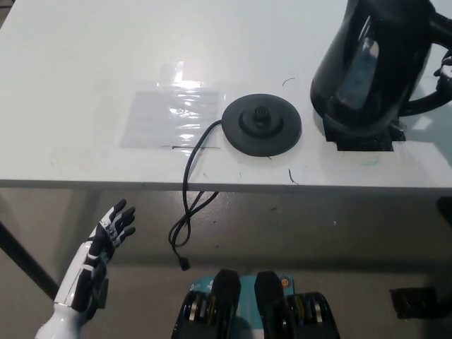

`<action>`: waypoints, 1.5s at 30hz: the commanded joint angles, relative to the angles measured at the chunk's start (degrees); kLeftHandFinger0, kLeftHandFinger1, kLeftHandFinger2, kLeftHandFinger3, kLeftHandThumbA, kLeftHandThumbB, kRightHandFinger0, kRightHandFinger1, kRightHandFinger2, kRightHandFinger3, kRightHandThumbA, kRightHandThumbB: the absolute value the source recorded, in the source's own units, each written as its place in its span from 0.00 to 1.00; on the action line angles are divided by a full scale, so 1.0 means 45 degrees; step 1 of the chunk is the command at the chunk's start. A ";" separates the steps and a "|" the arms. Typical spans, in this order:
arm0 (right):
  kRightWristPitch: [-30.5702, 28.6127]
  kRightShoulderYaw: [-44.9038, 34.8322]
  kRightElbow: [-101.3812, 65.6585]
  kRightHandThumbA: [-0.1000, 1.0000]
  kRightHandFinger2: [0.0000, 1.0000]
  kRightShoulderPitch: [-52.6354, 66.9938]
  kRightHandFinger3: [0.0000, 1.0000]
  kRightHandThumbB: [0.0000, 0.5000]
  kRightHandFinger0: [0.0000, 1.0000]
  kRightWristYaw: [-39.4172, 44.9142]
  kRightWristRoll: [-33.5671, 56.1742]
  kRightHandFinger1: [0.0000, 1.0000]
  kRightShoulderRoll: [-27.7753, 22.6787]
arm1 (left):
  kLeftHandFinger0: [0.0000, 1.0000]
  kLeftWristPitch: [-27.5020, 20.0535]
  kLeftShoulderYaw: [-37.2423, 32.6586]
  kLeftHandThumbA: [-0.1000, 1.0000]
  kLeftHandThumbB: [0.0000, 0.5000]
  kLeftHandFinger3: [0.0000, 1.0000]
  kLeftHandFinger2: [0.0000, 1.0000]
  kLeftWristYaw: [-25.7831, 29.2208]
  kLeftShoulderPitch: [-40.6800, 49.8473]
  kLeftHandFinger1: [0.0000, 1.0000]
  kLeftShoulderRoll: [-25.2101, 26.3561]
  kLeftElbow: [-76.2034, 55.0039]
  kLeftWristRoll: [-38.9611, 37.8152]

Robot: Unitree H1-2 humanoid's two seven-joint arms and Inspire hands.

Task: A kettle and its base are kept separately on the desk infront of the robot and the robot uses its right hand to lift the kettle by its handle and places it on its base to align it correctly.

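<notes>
While the left hand (113,227) hangs idle below the bench (70,85) edge, fingers spread and grasping nothing, the work is all at the far right. A cord (187,205) droops off the bench front and runs up to the base (262,126), which sits flat near the edge with its centre stud showing. Just right of it the kettle (371,60) is off the surface and tilted, a black square patch visible on the bench beneath. The right hand (443,70) is mostly out of view at the handle; I cannot tell how its fingers sit, though the raised kettle suggests they grip the handle. To do this well, I'd say level the kettle first, carry it left until its bottom is over the stud, then lower straight down, keeping clear of the cord.
</notes>
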 commanded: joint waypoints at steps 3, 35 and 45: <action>-0.0682 0.0126 -0.0912 0.00 0.70 -0.1543 0.65 0.32 0.00 -0.0520 0.0183 0.31 0.0138 | 1.00 -0.0463 0.0043 1.00 0.06 1.00 1.00 -0.0140 0.0059 1.00 0.0088 -0.0156 -0.0091; -0.1288 0.2098 0.0700 0.00 0.77 -0.3018 0.76 0.19 0.00 -0.1365 -0.1303 0.41 0.2009 | 1.00 -0.0436 -0.0119 0.99 0.13 1.00 1.00 -0.0209 0.0133 1.00 0.0095 -0.0086 -0.0026; -0.1622 0.2286 0.1216 0.00 0.80 -0.3122 0.79 0.19 0.00 -0.1619 -0.1735 0.41 0.2008 | 1.00 -0.0225 -0.0113 0.99 0.16 1.00 1.00 -0.0212 0.0167 1.00 0.0096 -0.0287 -0.0098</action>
